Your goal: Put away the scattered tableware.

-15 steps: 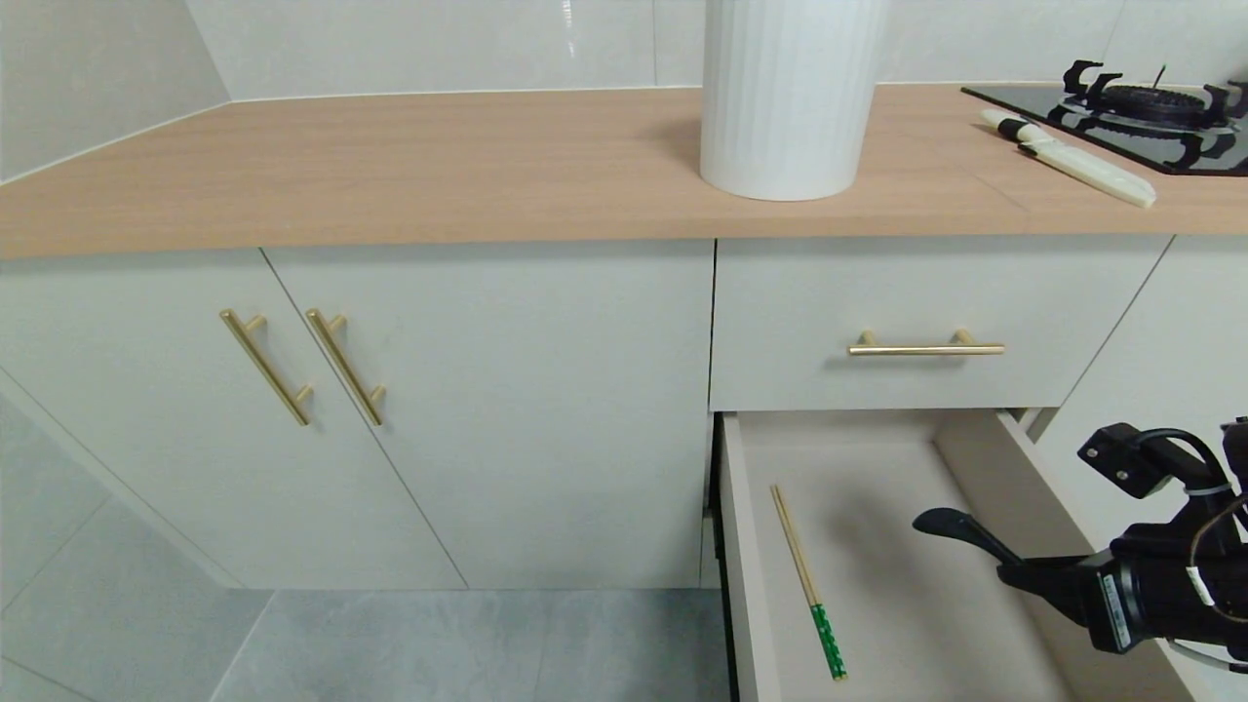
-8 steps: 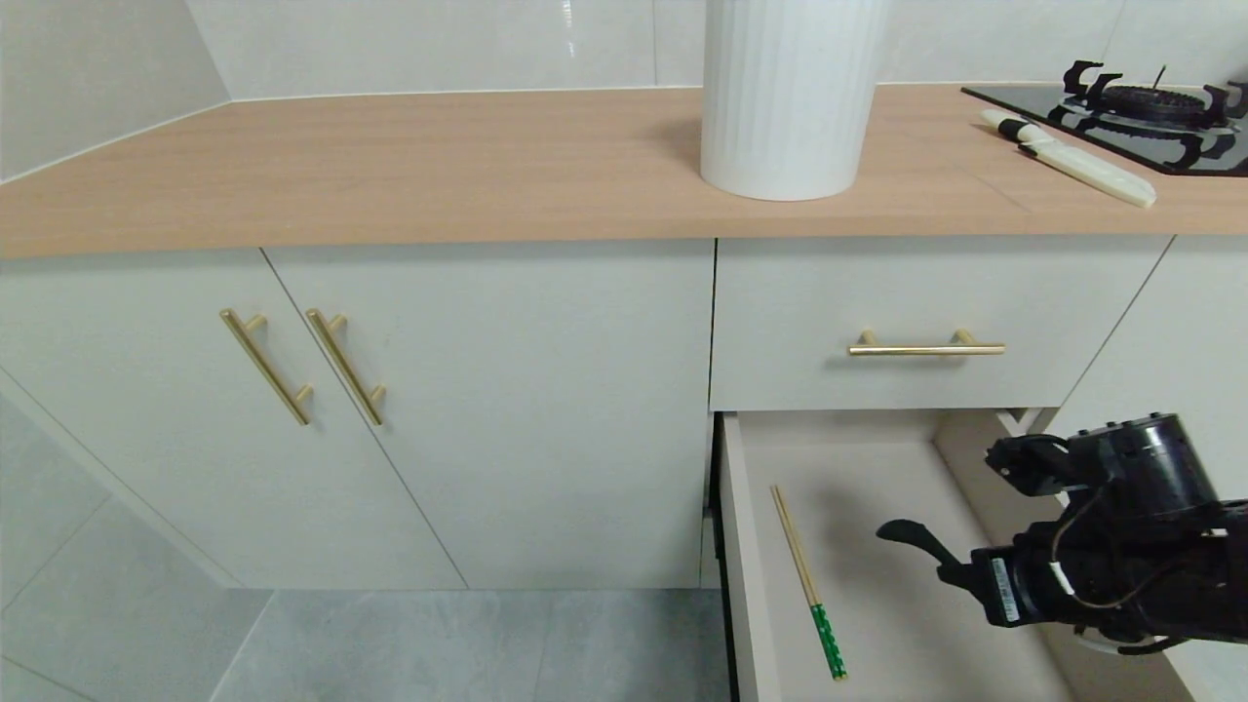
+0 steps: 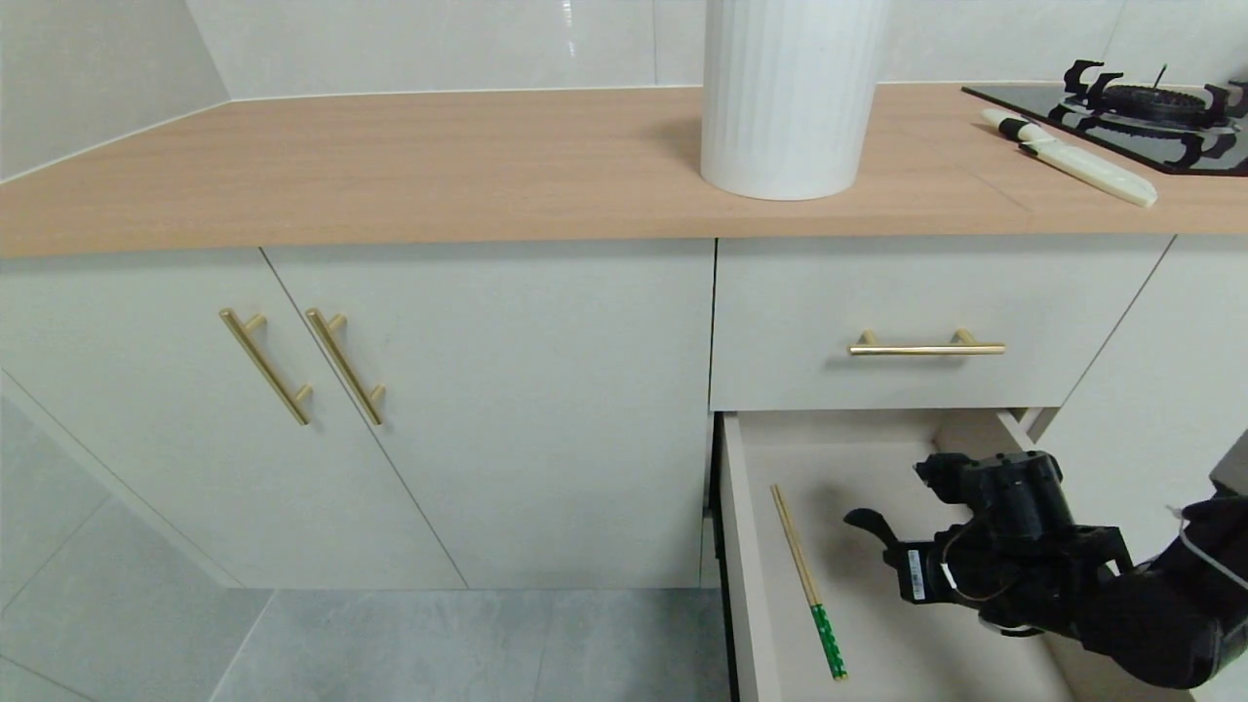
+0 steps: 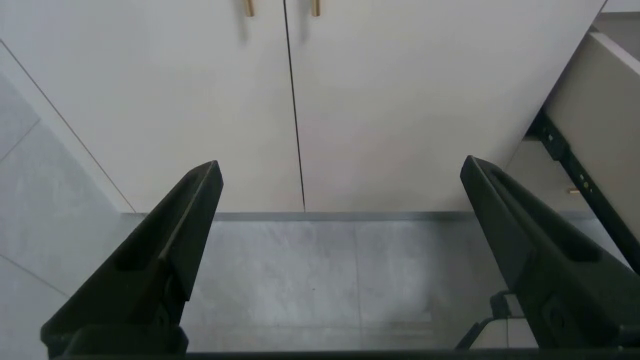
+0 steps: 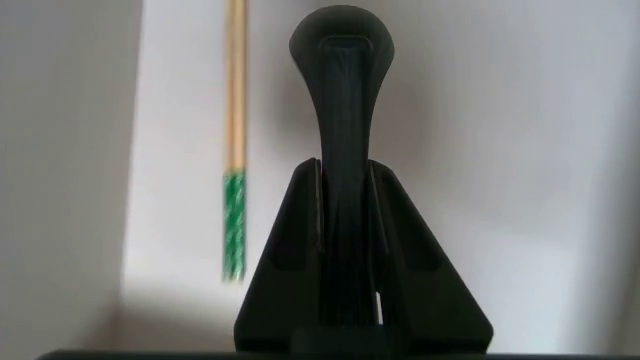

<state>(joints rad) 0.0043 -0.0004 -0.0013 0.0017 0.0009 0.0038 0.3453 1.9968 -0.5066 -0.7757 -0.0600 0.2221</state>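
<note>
head view: chopsticks (image 3: 807, 580) lie in the open drawer (image 3: 741, 546), apparently stored; right jaws hover just beside them; a knife (image 3: 1072, 161) on the desk (image 3: 390, 166) seems left to stow. left wrist view: left jaws released, empty, facing cabinet doors (image 4: 400, 100). right wrist view: right jaws clenched on a black spoon above the drawer floor.

Wooden countertop (image 3: 390, 166) bearing a white ribbed cylindrical container (image 3: 785, 97), with a black gas hob (image 3: 1141, 112) at its far right corner. Below, two pale cabinet doors (image 3: 487, 409) with slanting gold bar handles (image 3: 265, 367); to their right, a shut upper drawer (image 3: 936, 292) with a horizontal gold handle (image 3: 926, 347). Grey tiled floor (image 3: 390, 643) beneath
</note>
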